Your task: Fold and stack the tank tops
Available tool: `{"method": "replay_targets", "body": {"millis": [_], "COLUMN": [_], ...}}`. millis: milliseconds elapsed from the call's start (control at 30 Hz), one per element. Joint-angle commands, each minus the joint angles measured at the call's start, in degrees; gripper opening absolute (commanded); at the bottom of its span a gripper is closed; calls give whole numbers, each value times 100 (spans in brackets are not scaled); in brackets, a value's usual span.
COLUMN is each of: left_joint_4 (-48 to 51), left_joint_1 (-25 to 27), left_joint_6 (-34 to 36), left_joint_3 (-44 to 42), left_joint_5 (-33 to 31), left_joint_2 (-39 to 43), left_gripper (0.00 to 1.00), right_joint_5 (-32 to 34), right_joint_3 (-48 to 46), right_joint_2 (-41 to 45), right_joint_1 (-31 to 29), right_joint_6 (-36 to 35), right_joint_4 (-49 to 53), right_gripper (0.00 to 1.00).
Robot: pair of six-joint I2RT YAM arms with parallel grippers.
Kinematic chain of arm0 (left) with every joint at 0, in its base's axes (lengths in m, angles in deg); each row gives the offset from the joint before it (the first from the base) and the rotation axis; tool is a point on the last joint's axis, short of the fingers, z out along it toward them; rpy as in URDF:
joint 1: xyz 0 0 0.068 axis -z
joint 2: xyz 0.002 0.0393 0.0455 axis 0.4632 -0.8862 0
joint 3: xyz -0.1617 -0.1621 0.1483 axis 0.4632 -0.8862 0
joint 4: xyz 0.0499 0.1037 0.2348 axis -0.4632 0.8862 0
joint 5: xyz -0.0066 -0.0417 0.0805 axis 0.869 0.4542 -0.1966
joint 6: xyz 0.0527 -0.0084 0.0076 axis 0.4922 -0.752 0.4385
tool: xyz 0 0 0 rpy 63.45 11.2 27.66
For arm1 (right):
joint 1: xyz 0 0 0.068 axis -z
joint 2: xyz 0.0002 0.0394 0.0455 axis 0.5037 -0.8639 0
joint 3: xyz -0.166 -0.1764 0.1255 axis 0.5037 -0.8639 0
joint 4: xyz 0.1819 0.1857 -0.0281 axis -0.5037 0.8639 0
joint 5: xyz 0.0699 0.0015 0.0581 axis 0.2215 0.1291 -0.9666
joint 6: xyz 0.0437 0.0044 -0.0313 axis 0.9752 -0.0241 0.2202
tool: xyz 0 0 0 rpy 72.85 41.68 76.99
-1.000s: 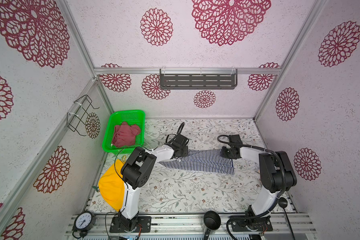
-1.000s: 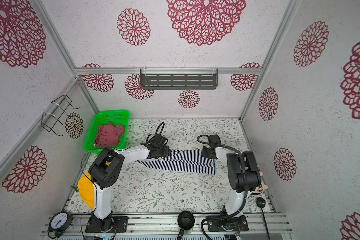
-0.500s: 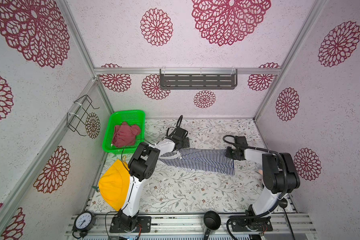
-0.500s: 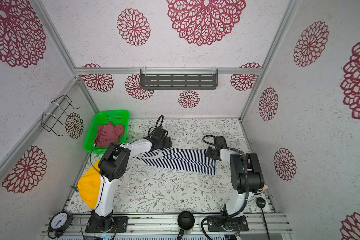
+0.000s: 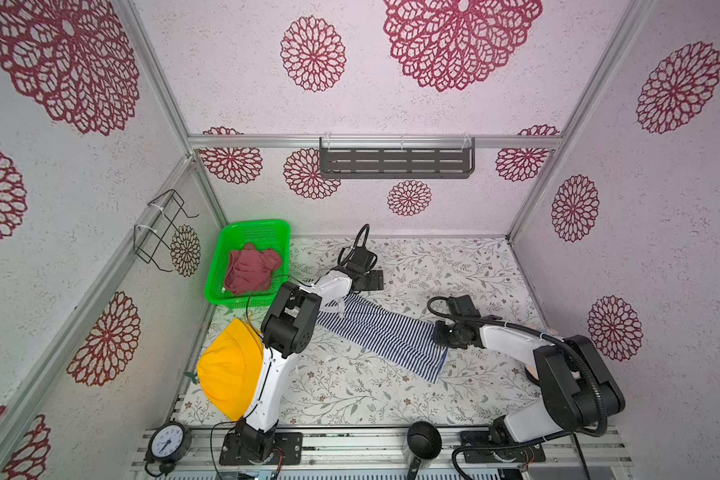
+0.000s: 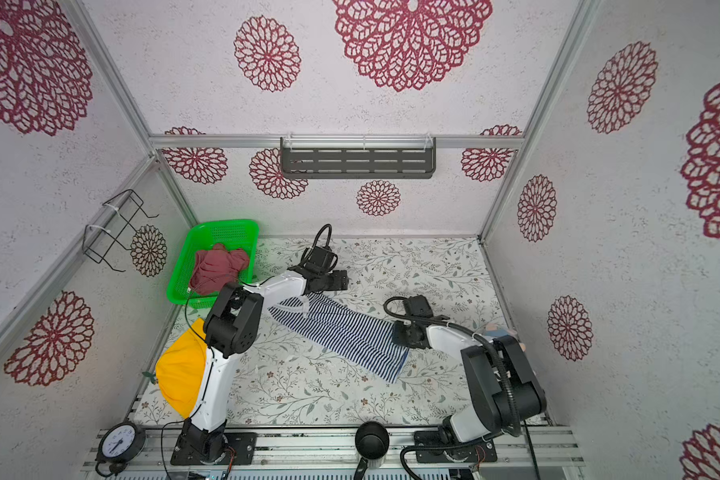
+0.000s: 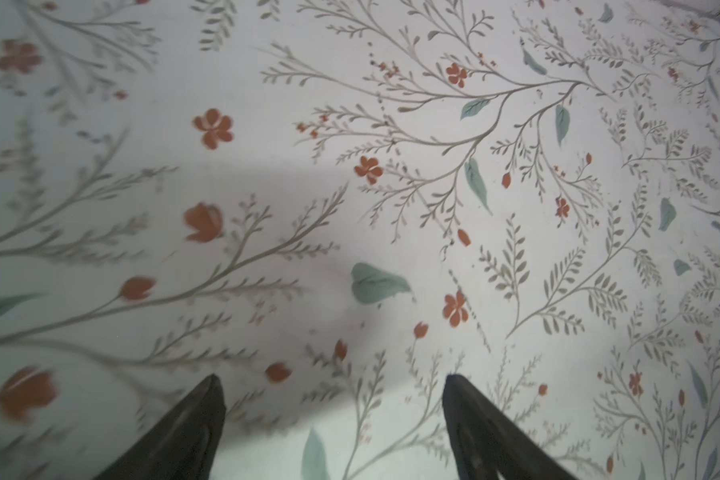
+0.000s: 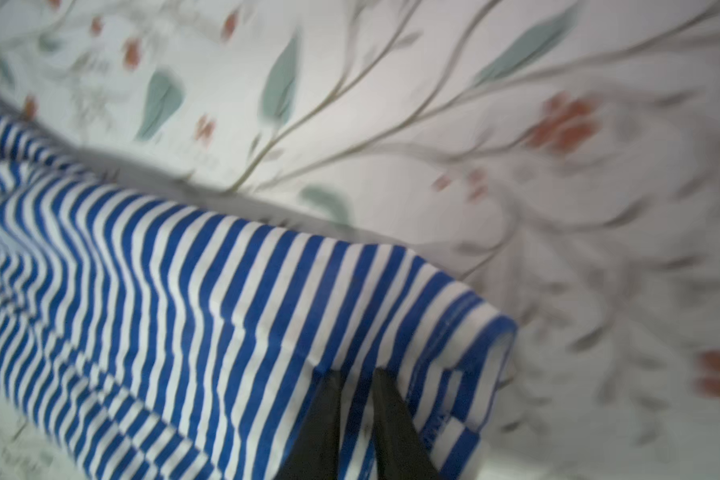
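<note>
The navy-and-white striped tank top point(image 5: 383, 332) point(image 6: 341, 328) lies stretched out diagonally on the floral table. My right gripper point(image 5: 439, 334) point(image 6: 398, 334) is at its right-hand end, and in the right wrist view it point(image 8: 356, 374) is shut on the hem of the striped cloth point(image 8: 184, 291). My left gripper point(image 5: 371, 280) point(image 6: 337, 282) hovers just beyond the top's strap end. In the left wrist view it point(image 7: 333, 386) stands open over bare table, with nothing between its fingers. The dusty rose-red tank top point(image 5: 250, 270) point(image 6: 217, 268) lies crumpled in the green basket point(image 5: 250, 226).
A yellow cloth hat point(image 5: 225, 370) lies by the left arm's base. A clock point(image 5: 167, 440) and a black cup point(image 5: 422, 440) sit on the front rail. A wire rack point(image 5: 163, 232) hangs on the left wall and a dark shelf point(image 5: 395, 158) on the back wall.
My left gripper has let go of the striped top's strap end, opened and drawn back toward the far wall. The right gripper has pulled the hem nearer, so the top now lies diagonally.
</note>
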Motion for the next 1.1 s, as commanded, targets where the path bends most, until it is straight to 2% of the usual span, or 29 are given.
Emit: {"method": "replay_targets", "body": {"millis": [0, 100, 200, 333, 467, 567, 733, 1067], "left_joint_4": [588, 768, 764, 736, 171, -29, -81, 51], "left_joint_1": [-157, -260, -296, -430, -684, -815, -806, -781], "left_joint_6": [58, -272, -692, -1314, -1678, -1711, -1559, -1347], "left_joint_3": [-395, -1386, -2419, -3417, -3956, -3794, -3062, -1487], "left_joint_5": [-665, -943, -1031, -1057, -825, -629, -386, 300], "left_joint_2": [1224, 2262, 3026, 3552, 3485, 3030, 2178, 357], "left_gripper": [86, 86, 85, 81, 75, 71, 70, 68], "right_joint_5": [-420, 281, 518, 291, 33, -138, -174, 153], "right_joint_3": [-131, 82, 368, 715, 1038, 1151, 1001, 317], "right_joint_2": [473, 1081, 1195, 616, -145, -543, -732, -634], "right_joint_1": [-496, -462, -461, -487, -514, -548, -651, -656], "right_joint_6": [451, 37, -633, -1411, -1842, -1965, -1908, -1209], "right_joint_4": [1014, 1526, 1368, 513, -32, -150, -388, -630], "right_gripper": [22, 31, 34, 33, 31, 31, 30, 23]}}
